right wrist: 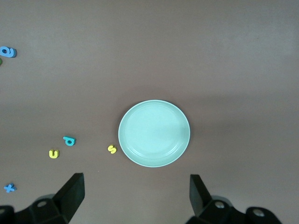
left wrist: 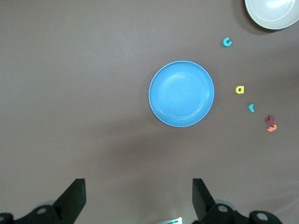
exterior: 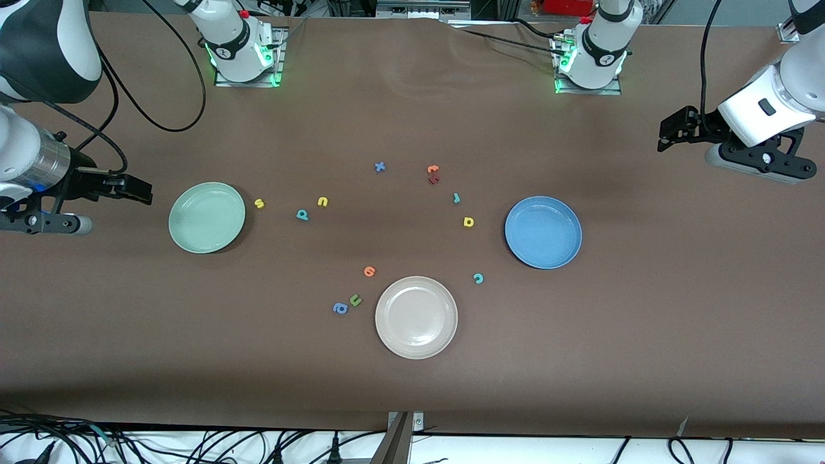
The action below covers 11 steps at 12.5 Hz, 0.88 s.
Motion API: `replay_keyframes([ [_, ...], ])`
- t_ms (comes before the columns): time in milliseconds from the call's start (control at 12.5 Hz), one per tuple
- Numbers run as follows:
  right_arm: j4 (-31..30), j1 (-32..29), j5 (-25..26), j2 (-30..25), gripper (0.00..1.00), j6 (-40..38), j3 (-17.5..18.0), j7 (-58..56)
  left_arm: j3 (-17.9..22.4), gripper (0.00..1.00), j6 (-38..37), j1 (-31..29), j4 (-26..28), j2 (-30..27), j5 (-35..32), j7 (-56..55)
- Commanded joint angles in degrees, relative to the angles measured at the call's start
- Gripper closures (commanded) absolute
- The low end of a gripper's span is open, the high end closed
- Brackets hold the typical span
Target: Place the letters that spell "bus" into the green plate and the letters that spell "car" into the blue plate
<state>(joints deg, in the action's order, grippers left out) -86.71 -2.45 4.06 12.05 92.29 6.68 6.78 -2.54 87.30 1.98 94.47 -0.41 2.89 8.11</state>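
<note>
Clock bearings read on the front view.

**Step in hand:** Judged at the outset; no letter in either plate, nothing gripped.

**Pincers:**
- Right pincer (exterior: 138, 190) hovering over bare desk (exterior: 412, 399) at nine o'clock of the green plate (exterior: 207, 217). Jaws wide apart, empty.
- Left pincer (exterior: 667, 134) hovering over bare desk at two o'clock of the blue plate (exterior: 543, 232). Jaws wide apart, empty.

**"Bus" letters:**
- All flat on the desk at three o'clock of the green plate.
- Yellow "s" (exterior: 259, 203) just beside the rim.
- Teal "b" (exterior: 302, 214) and yellow "u" (exterior: 323, 202) farther out, near each other.

**"Car" letters:**
- Yellow "a" (exterior: 468, 222) at nine o'clock of the blue plate.
- Thin teal "r" (exterior: 456, 198) at ten o'clock.
- Teal "c" (exterior: 477, 278) at eight o'clock, apart from the plate.

**Heading and long axis:**
- "b" lying with its stem roughly along the twelve-to-six line, reading upside down from the front camera.
- "r" likewise narrow along twelve-to-six.
- Others near square; heading too small to fix.

**Next move, as judged:** Lower the right pincer onto the "s", nearest its plate, jaws across the letter's narrow width. Expect a shallow, precise pinch on thin foam.

**Not to be taken:** Green "u" (exterior: 355, 300), blue "a" (exterior: 340, 309) and orange letter (exterior: 368, 271) near the cream plate (exterior: 416, 317).
</note>
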Motion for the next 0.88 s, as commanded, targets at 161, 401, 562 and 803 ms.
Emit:
replay_keyframes([
  [161,-1.0,0.7,-1.2,-1.4,0.0,-0.2,-0.4,0.2,-0.1,0.0,-0.6,0.1,-1.4,0.6,-0.5,0.3],
  [401,-1.0,0.7,-1.2,-1.4,0.01,-0.2,-0.3,0.2,-0.2,0.0,-0.6,0.1,-1.4,0.6,-0.5,0.3],
  [562,-1.0,0.7,-1.3,-1.6,0.0,-0.6,-0.3,0.9,-0.1,0.0,-0.6,0.1,-1.4,0.6,-0.5,0.3],
  [803,-1.0,0.7,-1.3,-1.6,0.01,-1.2,-0.3,1.0,-0.2,0.0,-0.7,0.1,-1.4,0.6,-0.5,0.4],
])
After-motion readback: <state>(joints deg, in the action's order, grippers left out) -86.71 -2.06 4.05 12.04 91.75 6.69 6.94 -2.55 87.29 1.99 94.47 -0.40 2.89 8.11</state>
